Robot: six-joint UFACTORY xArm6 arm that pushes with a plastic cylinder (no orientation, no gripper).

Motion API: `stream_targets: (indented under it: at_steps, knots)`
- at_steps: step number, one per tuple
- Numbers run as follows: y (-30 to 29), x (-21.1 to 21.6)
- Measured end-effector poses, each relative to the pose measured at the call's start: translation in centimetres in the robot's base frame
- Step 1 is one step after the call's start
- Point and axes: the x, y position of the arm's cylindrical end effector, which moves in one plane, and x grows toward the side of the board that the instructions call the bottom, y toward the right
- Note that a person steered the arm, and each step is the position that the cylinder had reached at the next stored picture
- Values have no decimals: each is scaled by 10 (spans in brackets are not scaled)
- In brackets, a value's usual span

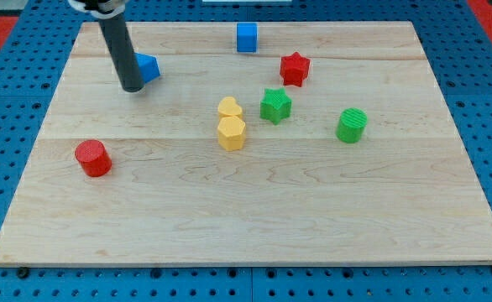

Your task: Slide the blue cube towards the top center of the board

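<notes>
Hiding behind my tip [132, 87], a blue block [149, 68], perhaps triangular.

On the wooden counter [254, 226], a red cylinder [92, 158] sits near the view's left edge, well apart from the rest. Two yellow blocks [230, 126] touch at the centre, with a green star [274, 106] just to their right and a red star [295, 69] above it. A green cylinder [352, 125] stands further right, and a blue triangular block [149, 68] lies at the upper left.
</notes>
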Motion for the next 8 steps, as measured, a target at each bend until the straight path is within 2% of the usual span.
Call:
stream_targets:
  at_steps: [1, 2, 4, 6, 8]
  knots:
    - [12, -24]
    - [-27, -50]
    - [-82, -64]
    - [-41, -90]
    - [30, -104]
